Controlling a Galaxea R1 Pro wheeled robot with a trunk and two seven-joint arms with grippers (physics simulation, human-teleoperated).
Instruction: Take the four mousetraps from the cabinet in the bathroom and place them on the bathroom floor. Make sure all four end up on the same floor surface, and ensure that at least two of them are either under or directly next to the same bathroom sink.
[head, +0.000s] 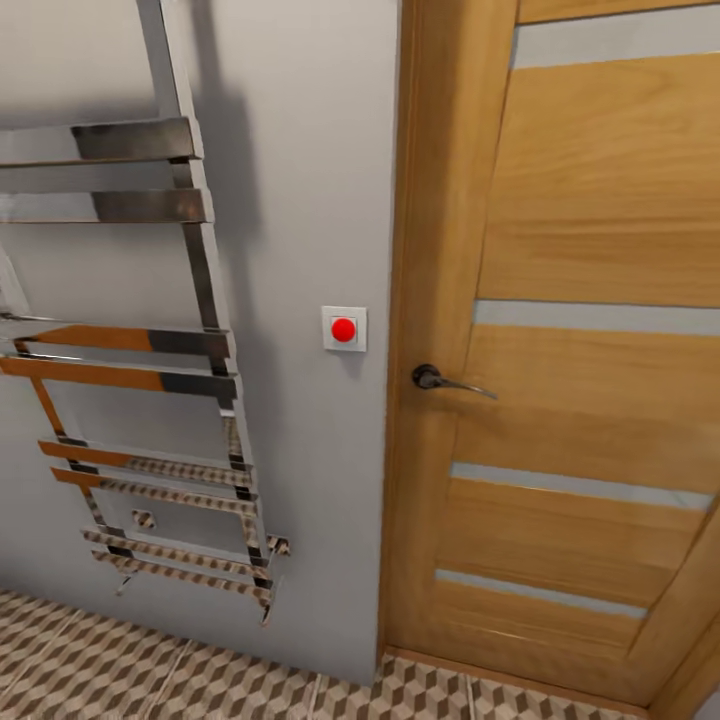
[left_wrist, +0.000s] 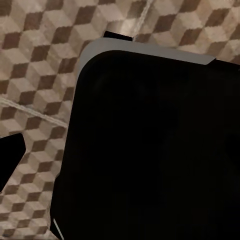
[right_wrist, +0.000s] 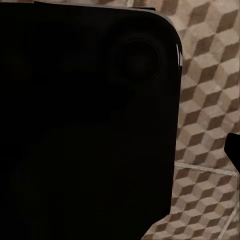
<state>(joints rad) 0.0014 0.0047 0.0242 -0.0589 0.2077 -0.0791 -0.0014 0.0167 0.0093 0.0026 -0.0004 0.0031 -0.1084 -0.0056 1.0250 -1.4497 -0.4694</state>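
One door (head: 590, 350), one towel rail (head: 130, 370), one red button (head: 343, 329).
Patterned floor (head: 200, 680) below door; my pincers' opening: cannot tell.

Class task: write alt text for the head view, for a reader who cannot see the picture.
A closed wooden door with pale horizontal strips and a dark lever handle fills the right side. Left of it, a grey wall carries a red button switch and a chrome towel rail, above cube-patterned floor tiles.
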